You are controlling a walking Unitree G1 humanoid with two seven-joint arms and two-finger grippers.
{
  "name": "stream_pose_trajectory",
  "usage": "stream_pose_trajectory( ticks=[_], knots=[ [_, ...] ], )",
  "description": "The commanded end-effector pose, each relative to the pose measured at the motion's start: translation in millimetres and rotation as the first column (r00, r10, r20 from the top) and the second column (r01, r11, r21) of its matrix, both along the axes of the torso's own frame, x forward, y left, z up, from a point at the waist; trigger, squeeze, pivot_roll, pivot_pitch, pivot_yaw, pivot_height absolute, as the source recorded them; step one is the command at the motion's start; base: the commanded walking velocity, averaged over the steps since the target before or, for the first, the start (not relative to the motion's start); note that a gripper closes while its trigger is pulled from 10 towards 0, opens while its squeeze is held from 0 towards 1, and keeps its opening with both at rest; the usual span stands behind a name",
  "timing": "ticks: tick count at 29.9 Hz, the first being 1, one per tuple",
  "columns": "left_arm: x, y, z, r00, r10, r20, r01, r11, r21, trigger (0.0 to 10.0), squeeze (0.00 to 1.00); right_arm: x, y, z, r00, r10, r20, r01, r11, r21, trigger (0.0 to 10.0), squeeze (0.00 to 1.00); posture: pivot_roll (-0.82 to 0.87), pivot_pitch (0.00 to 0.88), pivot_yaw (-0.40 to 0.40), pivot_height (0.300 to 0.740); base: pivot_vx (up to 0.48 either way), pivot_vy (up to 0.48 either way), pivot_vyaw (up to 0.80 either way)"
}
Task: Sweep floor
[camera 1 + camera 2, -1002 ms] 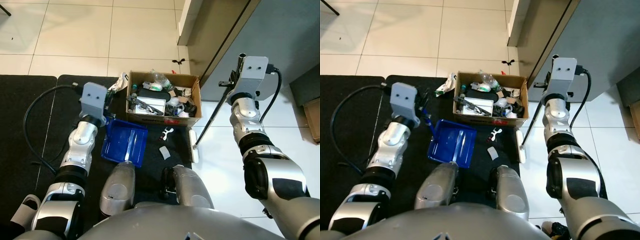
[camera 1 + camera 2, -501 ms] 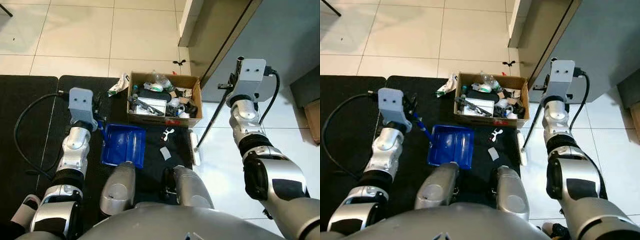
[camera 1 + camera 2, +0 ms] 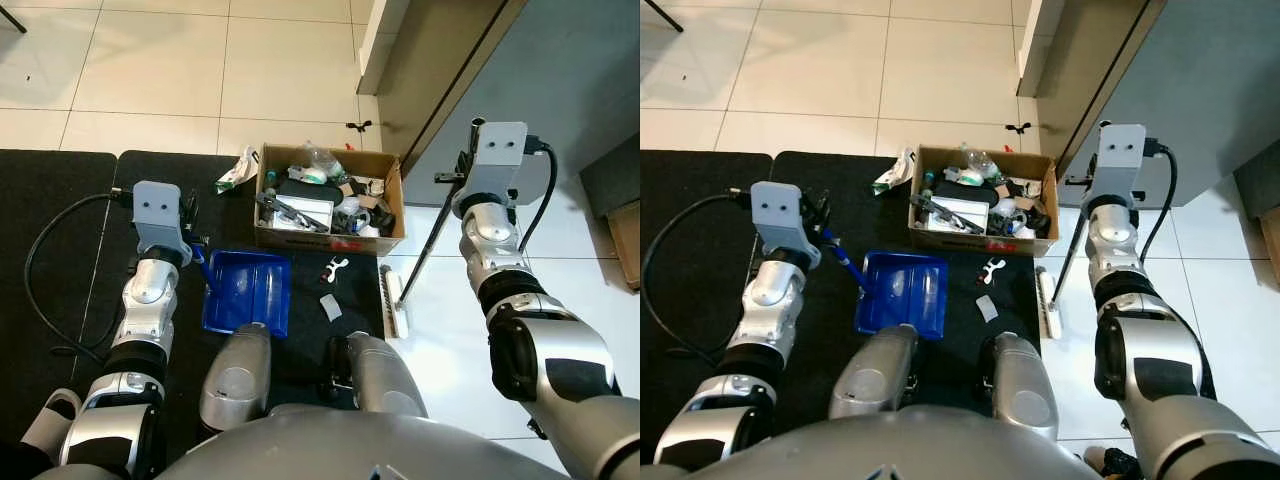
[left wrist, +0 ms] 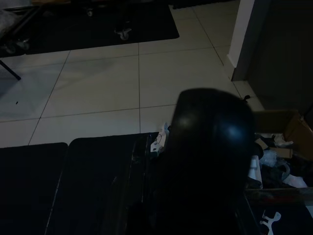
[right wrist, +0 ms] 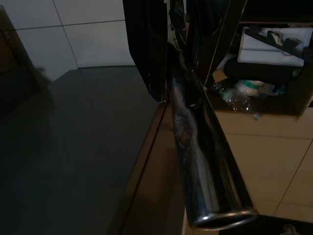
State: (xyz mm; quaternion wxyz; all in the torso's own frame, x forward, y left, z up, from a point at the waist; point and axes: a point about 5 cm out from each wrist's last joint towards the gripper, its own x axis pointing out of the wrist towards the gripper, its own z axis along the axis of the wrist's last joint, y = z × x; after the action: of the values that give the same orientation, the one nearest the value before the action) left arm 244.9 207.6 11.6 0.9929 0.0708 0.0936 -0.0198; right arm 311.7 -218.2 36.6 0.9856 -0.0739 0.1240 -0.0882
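- Landmark: cardboard box point(image 3: 330, 200), open, packed with mixed trash, sitting at the edge of the black mat point(image 3: 60, 230).
- Blue dustpan point(image 3: 248, 290) lies flat on the mat just in front of the box, toward the robot's left.
- Left gripper point(image 3: 820, 222) clamps the dustpan's blue handle point(image 3: 840, 256), left of the box; the fingers themselves are mostly hidden behind the wrist housing.
- Left wrist view is dark; a round black mass blocks the middle.
- Right gripper point(image 3: 466, 172) is closed on the broom pole point(image 3: 430, 235), right of the box beside the grey cabinet point(image 3: 560, 90).
- Broom head point(image 3: 394, 305) rests on white tile at the box's front right corner.
- Small white scraps point(image 3: 330, 304) lie on the mat between box and robot; what they are is unclear.
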Motion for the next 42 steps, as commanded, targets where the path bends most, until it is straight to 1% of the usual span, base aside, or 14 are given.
stream_pose_trajectory(
  ticks=[1, 9, 17, 19, 22, 25, 28, 31, 33, 35, 38, 39, 40, 42],
  knots=[
    [-12.9, -3.5, -18, 0.995, -0.001, -0.098, 0.0, 1.0, -0.017, 10.0, 0.0, -1.6, -8.6, 1, 1.0, -0.024, 0.001, 0.024, 1.0, -0.015, 10.0, 0.0, 0.26, 0.002, -0.093, 0.74, 0.0, 0.0, 0.0],
    [-16.7, -10.8, -24, 0.993, 0.0, -0.116, -0.005, 0.999, -0.041, 10.0, 0.0, -12.5, -2.4, -20, 0.985, 0.076, -0.156, -0.085, 0.995, -0.055, 10.0, 0.0, 0.24, 0.002, -0.098, 0.74, 0.0, 0.0, 0.0],
    [-13.5, -11.5, -23, 0.994, -0.001, -0.111, -0.004, 0.999, -0.04, 10.0, 0.0, -8.3, 14.8, -20, 0.976, 0.144, -0.16, -0.151, 0.988, -0.034, 10.0, 0.0, 0.24, 0.003, -0.096, 0.74, 0.0, 0.0, 0.0],
    [-10.4, -11.1, -21, 0.994, -0.002, -0.105, -0.003, 0.999, -0.039, 10.0, 0.0, -6.5, 36.2, -22, 0.967, 0.209, -0.149, -0.211, 0.978, 0.004, 10.0, 0.0, 0.25, 0.003, -0.091, 0.74, 0.0, 0.0, 0.0],
    [-9.0, -11.0, -20, 0.995, -0.003, -0.103, -0.002, 0.999, -0.039, 10.0, 0.0, -5.6, 45.7, -22, 0.962, 0.234, -0.14, -0.234, 0.972, 0.019, 10.0, 0.0, 0.25, 0.004, -0.088, 0.74, 0.0, 0.0, 0.0],
    [-6.3, -11.0, -19, 0.995, -0.005, -0.097, 0.002, 0.999, -0.038, 10.0, 0.0, -1.5, 67.0, -19, 0.952, 0.284, -0.111, -0.277, 0.958, 0.076, 10.0, 0.0, 0.25, 0.001, -0.087, 0.74, 0.0, 0.0, 0.0],
    [-5.6, -11.0, -18, 0.995, -0.005, -0.095, 0.002, 0.999, -0.038, 10.0, 0.0, -0.3, 71.2, -17, 0.95, 0.296, -0.101, -0.286, 0.953, 0.097, 10.0, 0.0, 0.25, 0.0, -0.086, 0.74, 0.0, 0.0, 0.0],
    [-3.7, -10.9, -17, 0.996, -0.004, -0.091, 0.001, 0.999, -0.037, 10.0, 0.0, 2.9, 87.7, -12, 0.938, 0.346, -0.035, -0.33, 0.916, 0.228, 10.0, 0.0, 0.26, 0.0, -0.087, 0.74, 0.0, 0.0, 0.0],
    [-3.7, -10.9, -17, 0.996, -0.004, -0.091, 0.001, 0.999, -0.037, 10.0, 0.0, 2.9, 87.7, -12, 0.938, 0.346, -0.035, -0.33, 0.916, 0.228, 10.0, 0.0, 0.26, 0.0, -0.087, 0.74, 0.0, 0.0, 0.0],
    [-2.9, -10.9, -17, 0.996, -0.003, -0.089, 0.0, 0.999, -0.038, 10.0, 0.0, 3.8, 97.6, -7, 0.918, 0.395, 0.024, -0.382, 0.87, 0.312, 10.0, 0.0, 0.26, 0.0, -0.087, 0.74, 0.0, 0.0, 0.0],
    [-2.6, -11.0, -17, 0.996, -0.002, -0.089, -0.001, 0.999, -0.038, 10.0, 0.0, 3.6, 101.9, -5, 0.906, 0.42, 0.052, -0.411, 0.843, 0.348, 10.0, 0.0, 0.26, 0.0, -0.087, 0.74, 0.0, 0.0, 0.0],
    [-2.2, -11.1, -17, 0.996, -0.002, -0.088, -0.001, 0.999, -0.039, 10.0, 0.0, 3.2, 106.6, -3, 0.89, 0.448, 0.087, -0.445, 0.808, 0.387, 10.0, 0.0, 0.26, 0.0, -0.088, 0.74, 0.0, 0.0, 0.0],
    [-2.2, -11.1, -17, 0.996, -0.002, -0.088, -0.001, 0.999, -0.039, 10.0, 0.0, 3.2, 106.6, -3, 0.89, 0.448, 0.087, -0.445, 0.808, 0.387, 10.0, 0.0, 0.26, 0.0, -0.088, 0.74, 0.0, 0.0, 0.0],
    [-1.8, -11.4, -17, 0.996, -0.003, -0.089, 0.0, 0.999, -0.039, 10.0, 0.0, 1.7, 114.5, 1, 0.856, 0.495, 0.148, -0.506, 0.743, 0.437, 10.0, 0.0, 0.25, 0.0, -0.085, 0.74, 0.0, 0.0, 0.0]
  ],
)
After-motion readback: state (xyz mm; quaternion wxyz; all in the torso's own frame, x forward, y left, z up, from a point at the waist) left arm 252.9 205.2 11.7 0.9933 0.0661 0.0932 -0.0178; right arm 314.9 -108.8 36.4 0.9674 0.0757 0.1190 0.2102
